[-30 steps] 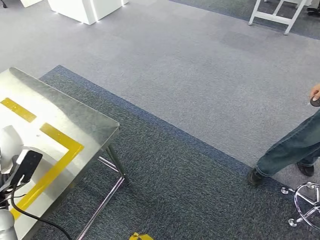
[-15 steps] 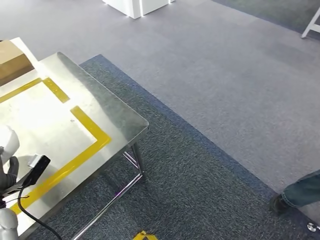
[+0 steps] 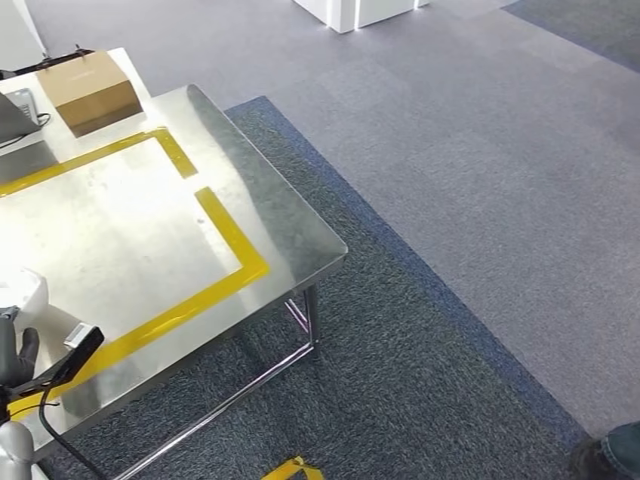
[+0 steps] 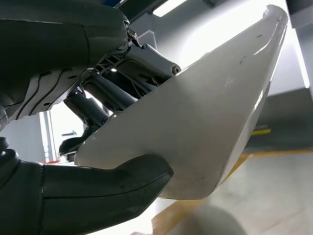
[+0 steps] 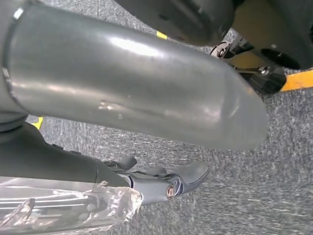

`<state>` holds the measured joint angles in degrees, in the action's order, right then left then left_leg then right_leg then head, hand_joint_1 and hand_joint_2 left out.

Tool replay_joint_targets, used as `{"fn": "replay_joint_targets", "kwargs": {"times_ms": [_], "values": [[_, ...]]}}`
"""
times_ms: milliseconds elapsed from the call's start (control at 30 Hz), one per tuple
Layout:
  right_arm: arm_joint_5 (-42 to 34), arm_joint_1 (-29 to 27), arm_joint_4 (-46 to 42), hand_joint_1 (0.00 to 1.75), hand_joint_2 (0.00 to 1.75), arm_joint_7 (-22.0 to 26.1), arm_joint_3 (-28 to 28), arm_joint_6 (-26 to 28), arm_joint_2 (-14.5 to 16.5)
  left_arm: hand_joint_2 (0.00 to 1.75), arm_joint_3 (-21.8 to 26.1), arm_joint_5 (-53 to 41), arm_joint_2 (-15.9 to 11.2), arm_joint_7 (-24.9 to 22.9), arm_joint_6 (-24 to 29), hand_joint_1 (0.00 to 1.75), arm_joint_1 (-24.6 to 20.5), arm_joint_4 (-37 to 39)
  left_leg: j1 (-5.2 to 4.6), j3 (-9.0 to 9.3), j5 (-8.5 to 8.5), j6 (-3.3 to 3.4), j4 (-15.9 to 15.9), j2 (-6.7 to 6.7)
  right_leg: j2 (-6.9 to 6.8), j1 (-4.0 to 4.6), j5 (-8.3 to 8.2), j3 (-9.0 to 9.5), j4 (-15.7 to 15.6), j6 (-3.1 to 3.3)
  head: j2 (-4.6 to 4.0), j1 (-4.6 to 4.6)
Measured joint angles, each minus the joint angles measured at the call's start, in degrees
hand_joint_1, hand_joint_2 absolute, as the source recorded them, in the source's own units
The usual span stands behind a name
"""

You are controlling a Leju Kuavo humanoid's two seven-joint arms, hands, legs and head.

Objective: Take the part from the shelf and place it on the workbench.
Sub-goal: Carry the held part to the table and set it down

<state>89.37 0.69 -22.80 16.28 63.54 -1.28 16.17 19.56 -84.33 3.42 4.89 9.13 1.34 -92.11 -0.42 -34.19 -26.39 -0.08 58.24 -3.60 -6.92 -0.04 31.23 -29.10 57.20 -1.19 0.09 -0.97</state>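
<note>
Left robot hand grips pale part, thumb under, fingers over. Steel desk with yellow tape outline right ahead. Right robot hand hangs over carpet, fingers loose, empty. Pickup done, judging by grip; placing part on desk remains.

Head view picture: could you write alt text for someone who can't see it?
A shiny steel workbench with a yellow tape outline stands on dark blue carpet, seen from above. A brown cardboard box sits at its far end. At the near edge, the robot's left hand holds a pale part.
</note>
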Motion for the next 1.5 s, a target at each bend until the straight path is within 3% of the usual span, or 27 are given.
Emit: {"fn": "replay_joint_targets", "kwargs": {"times_ms": [33,67,133,167,200,233,267,300,333,400,467,500,533,567,633,700,767,800,833,900,967,1133,1267,1500], "values": [[0.00,0.12,0.00,0.00,0.00,0.01,0.00,0.02,0.00,1.75,-0.18,-0.12,-0.26,-0.12,0.15,1.75,0.16,0.71,0.14,0.00,0.00,0.38,-0.05,0.63,-0.37,-0.02,0.22,0.18,-0.10,-0.32,0.00,0.06],[0.00,0.25,0.00,0.00,0.00,0.03,0.01,0.04,0.00,1.75,-0.32,-0.20,-0.47,-0.20,0.29,1.75,0.28,1.37,0.27,0.07,0.02,0.70,-0.15,1.26,0.33,-0.14,0.63,0.28,0.21,-0.62,0.00,0.17],[0.00,0.35,0.00,0.00,0.00,0.08,0.05,0.08,-0.01,1.75,-0.91,-0.32,-0.77,-0.34,0.64,1.75,0.08,2.74,0.58,0.26,0.14,1.34,-0.37,2.53,3.55,-0.44,2.73,-1.37,3.80,-1.15,0.00,0.39],[-0.01,0.29,0.00,0.00,0.00,0.10,0.10,0.10,-0.02,1.75,-1.32,-0.37,-0.85,-0.40,0.83,1.75,-0.08,3.37,0.63,0.27,0.11,1.55,-0.37,3.21,5.30,-0.53,4.41,-3.29,7.56,-1.25,0.00,0.55],[-0.01,0.19,0.00,0.00,0.00,0.11,0.15,0.11,-0.02,1.75,-1.77,-0.39,-0.92,-0.50,0.96,1.75,-0.18,4.01,0.62,0.28,0.08,1.71,-0.36,3.96,6.21,-0.55,6.00,-5.61,11.78,-1.28,0.00,0.61],[-0.02,0.08,0.00,0.00,0.00,0.11,0.19,0.13,-0.02,1.75,-2.19,-0.40,-1.00,-0.57,1.03,1.75,-0.15,4.62,0.59,0.31,0.05,1.78,-0.35,4.75,6.56,-0.53,6.92,-7.78,15.27,-1.26,0.00,0.66],[-0.02,-0.01,0.00,0.00,0.00,0.11,0.21,0.14,-0.02,1.75,-2.55,-0.41,-1.09,-0.66,1.06,1.75,-0.09,5.18,0.54,0.38,0.02,1.81,-0.34,5.60,6.75,-0.50,6.80,-9.33,17.19,-1.17,0.00,0.68],[-0.02,-0.03,0.00,0.00,0.00,0.11,0.22,0.16,-0.02,1.75,-2.84,-0.41,-1.17,-0.74,1.07,1.75,-0.05,5.67,0.51,0.49,-0.01,1.80,-0.33,6.43,6.89,-0.48,5.42,-9.71,16.64,-1.01,0.00,0.70],[-0.02,-0.03,0.00,0.00,0.00,0.11,0.22,0.19,-0.02,1.75,-3.10,-0.41,-1.29,-0.81,1.07,1.75,-0.06,6.08,0.48,0.64,-0.05,1.75,-0.32,7.26,7.23,-0.47,3.11,-9.00,13.93,-0.78,0.00,0.70],[-0.01,0.02,0.01,0.00,0.00,0.11,0.22,0.22,-0.05,1.75,-3.49,-0.42,-1.49,-0.94,1.08,1.75,-0.20,6.65,0.43,0.80,-0.20,1.49,-0.24,8.82,9.83,-0.64,-1.20,-5.90,5.85,-0.18,0.00,0.68],[-0.01,0.06,0.02,0.00,0.00,0.12,0.22,0.24,-0.10,1.75,-3.85,-0.43,-1.68,-1.04,1.10,1.75,-0.34,7.05,0.62,0.54,-0.21,0.92,-0.17,10.21,12.14,-0.70,-2.54,-3.78,1.34,0.20,0.00,0.69],[-0.02,0.07,0.02,0.00,0.00,0.12,0.22,0.25,-0.14,1.75,-3.96,-0.43,-1.78,-1.07,1.11,1.75,-0.37,7.22,0.77,0.36,-0.11,0.50,-0.21,10.87,12.35,-0.64,-2.38,-3.47,0.99,0.36,0.00,0.71],[-0.01,0.08,0.02,0.00,0.00,0.11,0.22,0.26,-0.14,1.75,-4.03,-0.43,-1.91,-1.09,1.11,1.75,-0.35,7.36,0.98,0.26,0.02,0.09,-0.33,11.50,11.65,-0.55,-2.49,-3.28,0.87,0.56,0.00,0.76],[-0.01,0.11,0.02,0.00,0.00,0.11,0.23,0.28,-0.14,1.75,-4.08,-0.43,-2.01,-1.11,1.12,1.75,-0.29,7.50,1.03,0.20,-0.05,-0.27,-0.23,11.14,11.03,-0.57,-2.63,-3.10,0.62,0.90,0.00,0.76],[0.01,0.15,0.02,0.00,0.00,0.13,0.24,0.32,-0.13,1.75,-4.19,-0.43,-2.28,-1.11,1.12,1.75,-0.46,7.79,0.92,-0.88,-1.70,-0.96,2.18,8.19,9.76,-0.73,-2.86,-2.65,0.06,1.60,0.00,0.44],[-0.01,0.07,0.02,0.00,0.00,0.13,0.24,0.34,-0.13,1.75,-4.34,-0.43,-2.41,-1.11,1.12,1.75,-0.72,8.12,1.01,-4.07,-5.26,-1.57,8.82,4.88,8.61,-0.69,-2.79,-2.47,-0.10,1.99,0.00,0.10],[-0.01,-0.07,0.02,0.00,0.00,0.11,0.24,0.33,-0.13,1.75,-4.46,-0.43,-2.41,-1.11,1.11,1.75,-0.67,8.50,1.32,-7.02,-7.29,-1.99,14.78,4.11,7.63,-0.65,-2.67,-2.48,-0.07,2.05,0.00,0.09],[0.00,-0.10,0.02,0.00,0.00,0.11,0.24,0.33,-0.13,1.75,-4.48,-0.43,-2.42,-1.11,1.10,1.75,-0.61,8.66,1.42,-7.18,-6.73,-2.08,15.13,4.05,7.27,-0.65,-2.62,-2.45,-0.06,2.03,0.00,0.09],[0.01,-0.09,0.02,0.00,0.00,0.11,0.24,0.32,-0.13,1.75,-4.48,-0.43,-2.43,-1.11,1.08,1.75,-0.59,8.80,1.49,-6.15,-5.14,-2.07,13.21,4.02,7.01,-0.65,-2.55,-2.35,-0.05,1.96,0.00,0.08],[0.01,0.05,0.04,0.00,0.00,0.13,0.24,0.33,-0.13,1.75,-4.49,-0.43,-2.50,-1.15,0.92,1.75,-0.67,9.03,1.41,-1.98,-1.43,-1.72,5.57,3.84,6.68,-0.59,-2.35,-2.04,-0.04,1.69,0.00,0.09],[0.01,0.20,0.06,0.00,0.00,0.17,0.24,0.38,-0.15,1.75,-4.61,-0.44,-2.63,-1.41,0.73,1.75,-0.78,9.31,1.22,1.00,0.02,-1.21,-0.06,3.66,6.55,-0.34,-2.05,-1.96,0.13,1.30,0.00,0.14],[-0.01,0.26,0.25,0.00,0.00,0.23,0.24,0.48,-0.22,1.75,-5.73,-0.45,-3.33,-3.20,0.93,1.75,-0.77,10.76,0.86,1.59,-0.16,-0.89,-1.29,3.74,6.42,-0.38,-1.94,-1.79,-0.08,1.29,0.00,0.20],[-0.01,0.28,0.41,0.00,0.00,0.25,0.24,0.56,-0.22,1.75,-7.27,-0.45,-4.57,-4.88,1.14,0.00,-0.75,11.93,0.67,1.59,-0.23,-0.44,-1.28,3.73,6.43,-0.56,-2.12,-1.63,-0.42,0.77,0.00,0.19],[0.01,0.29,0.69,0.00,0.00,0.25,0.24,0.60,-0.22,1.75,-9.58,-0.45,-6.60,-5.98,1.23,0.00,-0.72,13.14,0.61,1.59,-0.28,-0.31,-1.24,3.74,6.44,-0.62,-2.17,-1.62,-0.48,0.37,0.00,0.16]]}}
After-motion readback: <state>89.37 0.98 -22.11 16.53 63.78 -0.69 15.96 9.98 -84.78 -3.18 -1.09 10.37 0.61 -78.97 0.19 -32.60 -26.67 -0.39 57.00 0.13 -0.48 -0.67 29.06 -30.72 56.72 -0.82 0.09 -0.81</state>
